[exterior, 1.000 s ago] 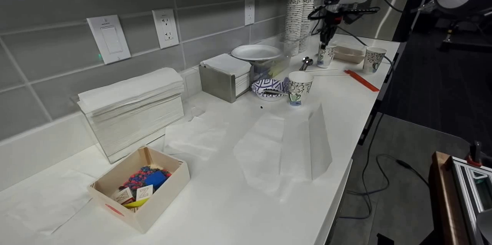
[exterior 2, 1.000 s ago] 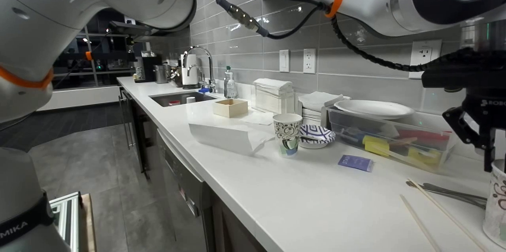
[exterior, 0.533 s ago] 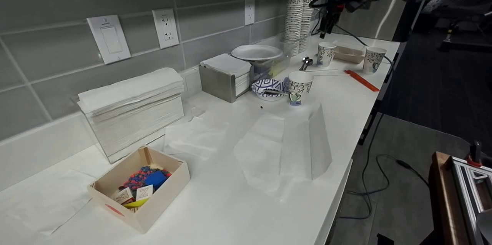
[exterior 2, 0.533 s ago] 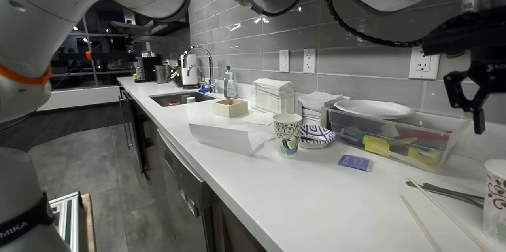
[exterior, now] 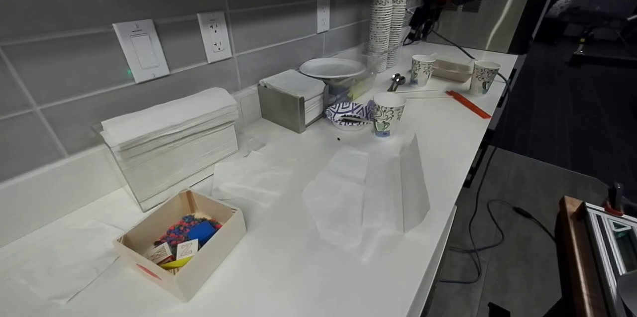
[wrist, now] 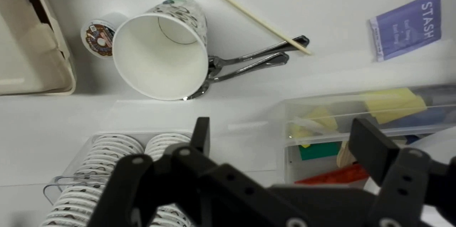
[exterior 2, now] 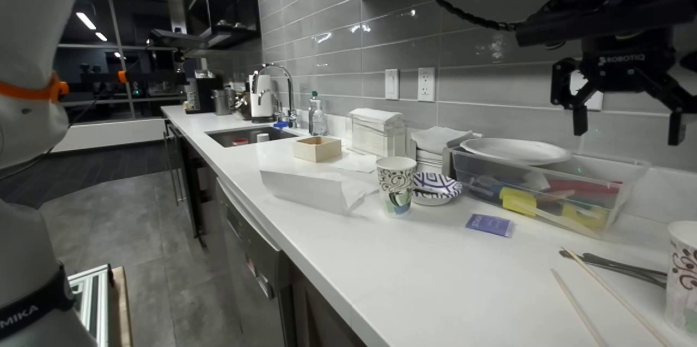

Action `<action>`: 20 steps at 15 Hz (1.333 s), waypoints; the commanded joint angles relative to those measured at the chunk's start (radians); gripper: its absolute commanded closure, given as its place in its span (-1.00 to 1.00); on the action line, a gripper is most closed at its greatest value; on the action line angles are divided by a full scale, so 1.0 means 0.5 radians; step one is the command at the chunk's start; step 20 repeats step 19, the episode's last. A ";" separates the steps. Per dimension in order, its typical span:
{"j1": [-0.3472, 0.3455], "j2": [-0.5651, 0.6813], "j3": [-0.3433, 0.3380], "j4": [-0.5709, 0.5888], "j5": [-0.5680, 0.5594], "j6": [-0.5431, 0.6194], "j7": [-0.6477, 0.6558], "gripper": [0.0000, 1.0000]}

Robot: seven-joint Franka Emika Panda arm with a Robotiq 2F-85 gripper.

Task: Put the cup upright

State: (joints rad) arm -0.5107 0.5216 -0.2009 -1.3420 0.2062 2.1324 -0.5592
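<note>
A: Locate the cup.
B: Upright on the worktop, just beside spoons.
A: Describe fingers.
B: Spread wide, gripping nothing. Likely finished; retreat upward slowly, clear of stacked cups.

Grey tiles line the back edge of the counter, with a switch and outlets. Grey floor lies below its front edge; beyond its edge past the sink, light strips show in dark windows.
</note>
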 commanded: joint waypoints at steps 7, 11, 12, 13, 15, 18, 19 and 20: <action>0.197 -0.900 -0.126 -1.001 -0.414 -0.039 0.226 -1.00; 0.304 -1.275 -0.116 -1.166 -0.564 -0.593 0.355 -1.00; 0.326 -1.295 -0.115 -1.133 -0.540 -0.764 0.314 -1.00; 0.319 -1.137 -0.160 -1.013 -0.496 -0.606 0.287 -1.00; 0.363 -1.260 -0.159 -1.053 -0.502 -0.759 0.293 -1.00; 0.370 -1.289 -0.161 -1.091 -0.506 -0.763 0.293 -1.00; 0.369 -1.284 -0.162 -1.096 -0.506 -0.763 0.293 -1.00; 0.369 -1.284 -0.162 -1.096 -0.506 -0.763 0.293 -1.00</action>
